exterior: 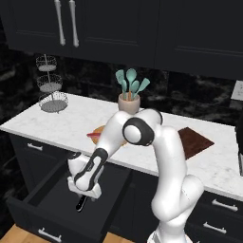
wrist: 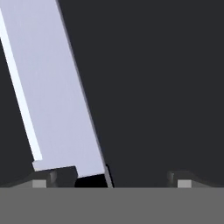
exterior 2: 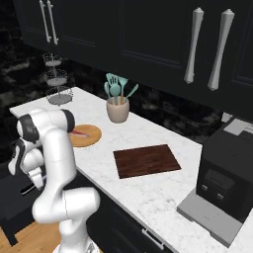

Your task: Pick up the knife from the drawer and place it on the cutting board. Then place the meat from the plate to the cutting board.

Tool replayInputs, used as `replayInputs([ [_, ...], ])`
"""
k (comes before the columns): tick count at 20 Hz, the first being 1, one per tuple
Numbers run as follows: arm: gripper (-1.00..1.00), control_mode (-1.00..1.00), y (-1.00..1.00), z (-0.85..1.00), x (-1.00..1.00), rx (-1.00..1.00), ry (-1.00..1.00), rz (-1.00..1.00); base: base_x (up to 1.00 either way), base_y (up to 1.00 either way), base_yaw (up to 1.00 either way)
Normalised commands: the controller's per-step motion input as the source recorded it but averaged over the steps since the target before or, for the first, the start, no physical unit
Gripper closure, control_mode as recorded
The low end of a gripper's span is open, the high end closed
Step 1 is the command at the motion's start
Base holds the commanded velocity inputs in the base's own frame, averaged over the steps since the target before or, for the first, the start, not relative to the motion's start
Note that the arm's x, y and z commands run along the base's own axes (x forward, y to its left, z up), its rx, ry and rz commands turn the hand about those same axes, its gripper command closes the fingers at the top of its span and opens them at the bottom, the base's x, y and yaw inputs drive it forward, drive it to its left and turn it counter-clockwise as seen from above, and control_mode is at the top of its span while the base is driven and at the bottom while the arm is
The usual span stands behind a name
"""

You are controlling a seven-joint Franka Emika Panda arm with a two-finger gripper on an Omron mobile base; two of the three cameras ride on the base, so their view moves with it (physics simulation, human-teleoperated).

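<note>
The drawer (exterior: 52, 209) stands pulled out below the counter, and my gripper (exterior: 85, 193) reaches down into it. In the hand view the knife's silver-grey blade (wrist: 57, 87) runs up and to the left over the dark drawer floor. Its black handle end lies between my fingertips (wrist: 48, 177), close to the left one. The gripper (wrist: 114, 179) is open and grips nothing. The knife's dark handle (exterior: 80, 204) shows just under the hand. On the counter the meat (exterior 2: 79, 132) lies on the round plate (exterior 2: 91, 138). To the plate's right lies the cutting board (exterior 2: 146, 160).
A beige holder with teal spatulas (exterior: 129, 92) stands behind the plate. A wire tiered rack (exterior: 50, 90) is at the counter's far left. A dark appliance (exterior 2: 225, 173) stands at the right end. Upper cabinets (exterior: 118, 28) hang above. The drawer walls stand well clear of my hand.
</note>
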Motion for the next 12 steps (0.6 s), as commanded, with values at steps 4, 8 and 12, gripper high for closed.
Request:
replayInputs([
  [4,-1.00,-1.00,0.06,-0.30,0.08,0.00,0.00,0.04,0.00,0.00,0.00],
  [8,-1.00,-1.00,0.11,-0.25,0.02,0.00,0.00,0.05,0.00,0.00,0.00],
  [12,1.00,-1.00,0.03,-0.45,-0.03,0.00,-0.02,0.02,0.00,0.00,0.00],
])
